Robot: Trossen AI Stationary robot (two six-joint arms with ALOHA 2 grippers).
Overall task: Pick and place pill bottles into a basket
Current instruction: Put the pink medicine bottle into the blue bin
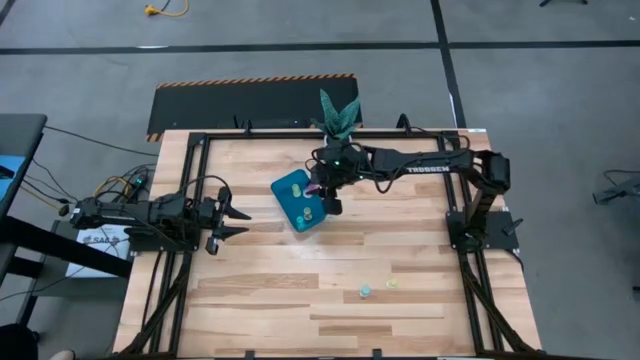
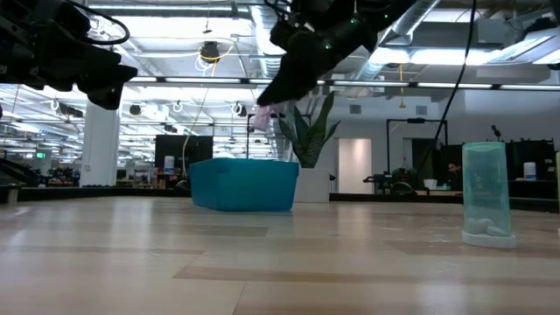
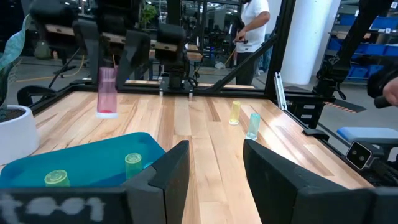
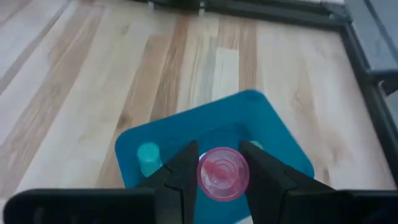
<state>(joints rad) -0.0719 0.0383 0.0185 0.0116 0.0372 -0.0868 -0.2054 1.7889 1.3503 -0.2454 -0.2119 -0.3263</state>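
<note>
A pink pill bottle (image 4: 222, 173), translucent and cylindrical with a round top, is clasped between the fingers of the right gripper (image 4: 219, 169) and is held in the air above the basket (image 1: 293, 187). The basket is a teal-blue shallow tray with rounded corners, set at an angle just above the table's centre in the overhead picture. Three small bottles are seen standing inside it: a yellow bottle (image 3: 56, 178), a yellow-green bottle (image 3: 134, 165) and a teal bottle. Two more bottles are left on the bare wood at about 5 o'clock from the basket, well apart from it: a teal bottle (image 1: 366, 291) and, just beside it, a pale yellow bottle (image 1: 391, 284).

The left gripper (image 1: 232, 220) is kept near the table's 9 o'clock edge, its fingers spread apart and holding nothing.

The table (image 1: 330, 310) is made of light wooden planks and is framed by black rails. A white pot with a green plant (image 1: 337, 115) is placed at 1 o'clock from the basket, near the far edge. Beyond the table, a large room with ceiling lights, shelving and a person in a white shirt (image 3: 255, 28) can be seen.
</note>
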